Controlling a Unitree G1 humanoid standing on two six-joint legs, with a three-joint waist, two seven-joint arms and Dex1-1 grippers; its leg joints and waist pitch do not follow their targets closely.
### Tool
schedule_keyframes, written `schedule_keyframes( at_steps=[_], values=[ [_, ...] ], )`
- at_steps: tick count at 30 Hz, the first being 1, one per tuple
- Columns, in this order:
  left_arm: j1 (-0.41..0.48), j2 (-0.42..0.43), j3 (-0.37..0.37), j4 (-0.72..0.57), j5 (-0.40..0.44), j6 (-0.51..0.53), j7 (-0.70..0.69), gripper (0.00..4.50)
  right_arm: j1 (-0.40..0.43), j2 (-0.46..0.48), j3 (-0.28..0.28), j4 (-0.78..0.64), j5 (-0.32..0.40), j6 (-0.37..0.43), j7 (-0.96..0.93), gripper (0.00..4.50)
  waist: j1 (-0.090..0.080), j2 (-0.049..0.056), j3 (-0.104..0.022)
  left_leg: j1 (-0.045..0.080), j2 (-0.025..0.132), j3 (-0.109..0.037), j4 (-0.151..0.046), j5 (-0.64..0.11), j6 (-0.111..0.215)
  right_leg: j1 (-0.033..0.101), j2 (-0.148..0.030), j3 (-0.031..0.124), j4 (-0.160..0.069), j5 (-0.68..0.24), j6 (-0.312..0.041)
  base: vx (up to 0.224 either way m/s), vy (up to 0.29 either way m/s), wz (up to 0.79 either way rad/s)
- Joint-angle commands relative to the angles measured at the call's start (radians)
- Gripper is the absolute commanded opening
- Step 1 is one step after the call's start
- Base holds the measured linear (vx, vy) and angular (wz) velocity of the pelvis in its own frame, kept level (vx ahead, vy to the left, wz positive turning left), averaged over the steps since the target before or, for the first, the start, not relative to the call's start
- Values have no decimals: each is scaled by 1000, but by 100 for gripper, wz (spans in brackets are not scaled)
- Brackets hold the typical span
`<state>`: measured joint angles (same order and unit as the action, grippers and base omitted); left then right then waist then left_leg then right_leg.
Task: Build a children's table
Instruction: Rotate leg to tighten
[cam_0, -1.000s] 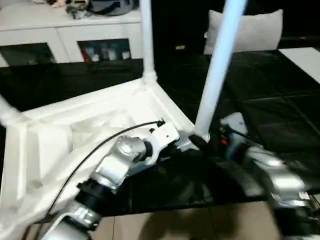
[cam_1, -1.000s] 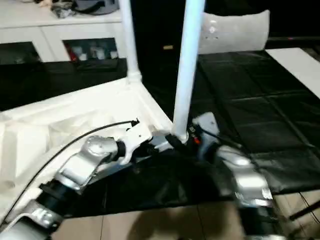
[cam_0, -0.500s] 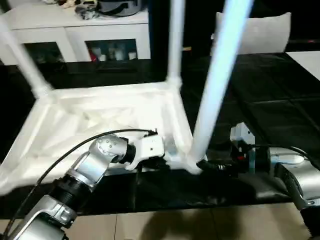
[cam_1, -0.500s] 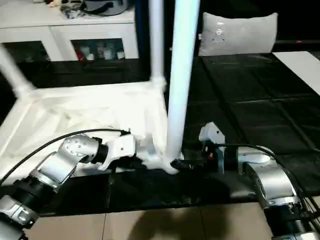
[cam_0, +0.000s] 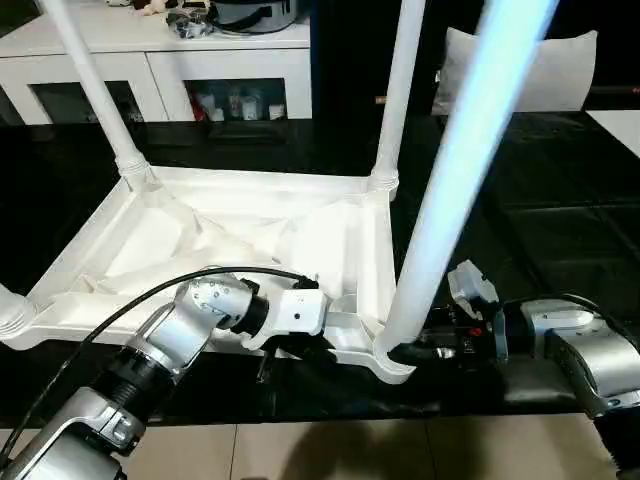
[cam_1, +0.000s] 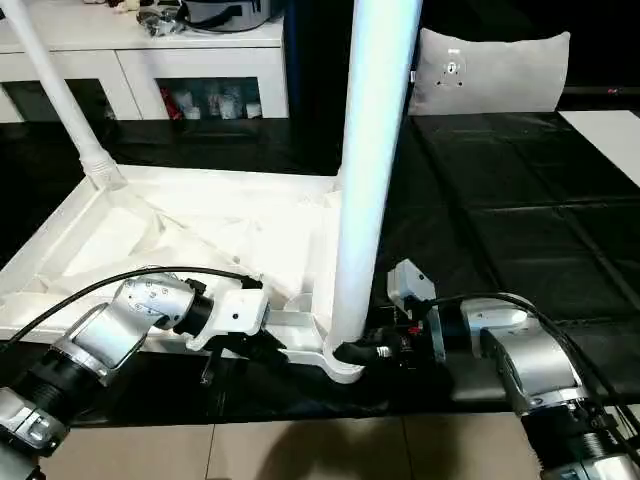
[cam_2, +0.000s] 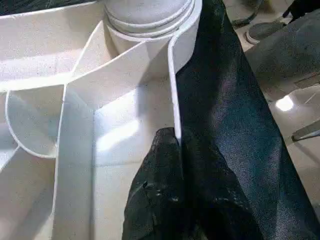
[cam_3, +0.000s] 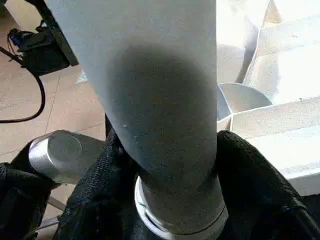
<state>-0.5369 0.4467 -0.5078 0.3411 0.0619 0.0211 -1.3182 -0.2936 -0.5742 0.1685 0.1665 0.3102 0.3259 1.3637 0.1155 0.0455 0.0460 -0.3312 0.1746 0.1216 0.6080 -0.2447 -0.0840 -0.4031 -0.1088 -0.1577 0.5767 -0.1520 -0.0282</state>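
Tabletop (cam_0: 240, 235) lies upside down on the black surface (cam_0: 560, 210), ribbed underside up, near long edge facing the robot. Three legs visible standing up out of corner sockets: two at the far corners, far left leg (cam_0: 95, 85) and far right leg (cam_0: 400, 90), and the near right leg (cam_0: 465, 170), thick and close to the head camera, rising straight up with its long axis vertical. A stub at the near left corner (cam_0: 12, 315) may be the fourth; too little of it in frame to say. Left gripper (cam_2: 177, 165) is pinched shut on the thin upright wall of the tabletop's near rim, one black finger either side, just beside the near right socket. Right gripper (cam_3: 170, 200) comes in level from the right, at a right angle to the leg, its two fingers (cam_3: 250, 175) straddling the base of the near right leg just above the socket collar; they flank it closely, but I cannot tell whether they are pressing on it or merely standing around it. So the leg base sits directly between the right fingers, and the right arm is the one on it; the left arm is on the tabletop beside it. Judgement: the next move hinges on that vertical axis, any seating push or twist must run down along the leg while the left grip steadies the rim.
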Motion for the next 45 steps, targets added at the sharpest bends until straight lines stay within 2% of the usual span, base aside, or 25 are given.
schedule_keyframes(
  at_steps=[1, 7, 11, 14, 17, 18, 19, 20, 21, 22, 23, 24, 25, 26, 27, 28, 29, 30, 31, 32, 33, 35, 37, 41, 45],
  values=[
    [3, 1, -60, 22, 37, -16, -40, 0, -3, -2, 20, -23, 16, 16, 32, 209, -2, -15, -66, -24, 50, 7, -73, -42, 98, 72, -59, 67, -62, -307, -148, 0, 0, 0],
    [25, -13, -46, 11, 12, 17, -28, 0, 40, 18, 5, -73, 56, 47, -2, 204, 1, -13, -65, -23, 52, 7, -74, -48, 93, 72, -58, 68, -64, -310, -140, 0, 0, 0],
    [35, -46, -16, 1, 6, 132, 41, 0, 44, 112, -12, -74, -19, 73, -237, 204, -7, -7, -60, -23, 48, 8, -80, -71, 70, 69, -57, 66, -71, -352, -127, 0, 0, 0],
    [40, -90, 25, -14, -20, 250, 110, 0, -1, 218, -51, -24, -74, 133, -470, 200, -35, -9, -48, -16, 26, 10, -79, -185, 23, 67, -52, 45, -104, -582, -31, 0, 0, 0],
    [43, -125, 51, -20, -24, 319, 180, 0, -35, 285, -80, -1, -92, 196, -605, 199, -85, 2, -41, -6, 16, 1, -65, -310, 11, 57, -42, -4, -147, -714, 65, -53, 7, -8],
    [43, -125, 51, -20, -24, 319, 180, 0, -35, 285, -80, -1, -92, 196, -605, 199, -108, 15, -40, -1, 30, -10, -70, -378, 14, 69, -41, -31, -160, -691, 80, 0, 0, 0],
    [34, -173, 84, -4, -18, 386, 272, 0, -60, 353, -108, 25, -113, 225, -734, 199, -131, 24, -42, -23, 64, -29, -93, -457, 20, 103, -43, -32, -133, -598, 77, 0, 0, 0],
    [28, -204, 105, 5, -11, 422, 330, 0, -69, 391, -123, 38, -126, 229, -807, 199, -132, 36, -39, -34, 89, -43, -115, -512, 19, 119, -45, -20, -97, -531, 60, 0, 0, 0],
    [18, -235, 128, 18, -6, 448, 389, 0, -75, 423, -135, 54, -138, 223, -868, 199, -131, 38, -36, -32, 132, -60, -157, -635, 7, 121, -50, 32, -14, -362, 0, 0, 0, 0],
    [10, -263, 149, 26, -2, 473, 437, 0, -81, 452, -146, 71, -150, 214, -922, 199, -138, 20, -25, -8, 94, -42, -145, -687, -16, 93, -49, 38, -57, -459, -7, 0, 0, 0],
    [5, -281, 161, 31, -1, 487, 466, 0, -84, 468, -152, 82, -156, 208, -953, 199, -144, 4, -21, 28, 49, -18, -102, -640, -15, 52, -45, 11, -125, -638, 26, 0, 0, 0],
    [-7, -309, 179, 47, 7, 497, 521, 0, -92, 490, -164, 111, -172, 180, -1016, 199, -159, -9, -23, 87, -23, 19, 2, -463, -6, -12, -55, -68, -220, -888, 101, 0, 0, 0],
    [-22, -346, 196, 62, 18, 511, 584, 0, -107, 519, -177, 150, -191, 129, -1095, 199, -196, -4, -26, 25, -3, 9, 3, -423, 17, 48, -37, -149, -232, -855, 188, 0, 0, 0],
    [-26, -356, 198, 66, 21, 512, 598, 0, -112, 526, -179, 161, -196, 106, -1112, 199, -185, 44, -38, 2, 41, -20, -43, -469, 16, 112, -58, -110, -156, -723, 158, 91, 78, -22],
    [-26, -357, 199, 66, 20, 512, 599, 0, -113, 527, -180, 162, -194, 104, -1111, 199, -140, 54, -32, -81, 118, -72, -152, -683, 19, 162, -52, 25, 77, -327, 26, 119, 27, -16],
    [-31, -374, 205, 68, 16, 509, 615, 0, -117, 544, -193, 164, -166, 78, -1093, 254, -145, 58, -34, -31, 129, -64, -164, -695, 32, 120, -46, 60, 67, -190, 3, 119, 27, -16],
    [-34, -379, 206, 68, 16, 507, 622, 0, -117, 551, -200, 161, -153, 72, -1082, 254, -139, -15, -25, 36, 30, -28, -85, -606, 1, 49, -50, 40, -92, -565, 51, 74, -76, 16],
    [-36, -381, 203, 68, 19, 501, 625, 0, -117, 556, -206, 154, -138, 69, -1067, 268, -135, -23, -13, 122, -70, 41, 54, -344, 24, -68, -61, -3, -203, -992, 112, 56, -49, 4],
    [-38, -378, 197, 66, 27, 497, 627, 0, -114, 560, -210, 143, -129, 71, -1051, 277, -145, -35, -34, -30, -33, 10, 5, -229, 55, 89, -93, -12, -140, -927, 163, 56, -49, 4],
    [-38, -374, 196, 65, 30, 497, 626, 0, -109, 558, -210, 133, -131, 70, -1039, 286, -130, -3, -29, -31, -12, -6, -20, -221, 48, 88, -94, -16, -150, -901, 168, 119, 37, -35],
    [-37, -367, 197, 64, 30, 495, 620, 0, -102, 549, -203, 121, -137, 61, -1020, 286, -134, 7, -53, -39, 21, -32, -48, -179, 43, 94, -86, -1, -122, -661, 131, 144, 60, -13],
    [-34, -344, 189, 64, 41, 475, 605, 0, -83, 529, -196, 97, -141, 52, -985, 302, -119, 16, -63, -26, 26, -31, -57, -39, 54, 78, -69, 19, -92, -355, 10, 104, 35, 1],
    [-30, -329, 182, 64, 45, 457, 590, 0, -72, 510, -190, 83, -143, 45, -961, 322, -119, 15, -70, -40, 30, -33, -56, 91, 91, 83, -57, 33, -57, -159, -111, 61, 2, 17],
    [-22, -283, 160, 69, 49, 403, 537, 0, -40, 421, -170, 61, -131, 3, -866, 359, -101, 15, -72, -37, 32, -25, -49, 144, 147, 85, -58, 35, -49, -84, -161, 16, 3, 1],
    [-17, -234, 134, 73, 49, 352, 470, 0, -12, 329, -159, 27, -128, -4, -739, 392, -81, 11, -67, -34, 35, -18, -53, 74, 146, 84, -62, 36, -63, -198, -136, 0, 0, 0]
  ],
)
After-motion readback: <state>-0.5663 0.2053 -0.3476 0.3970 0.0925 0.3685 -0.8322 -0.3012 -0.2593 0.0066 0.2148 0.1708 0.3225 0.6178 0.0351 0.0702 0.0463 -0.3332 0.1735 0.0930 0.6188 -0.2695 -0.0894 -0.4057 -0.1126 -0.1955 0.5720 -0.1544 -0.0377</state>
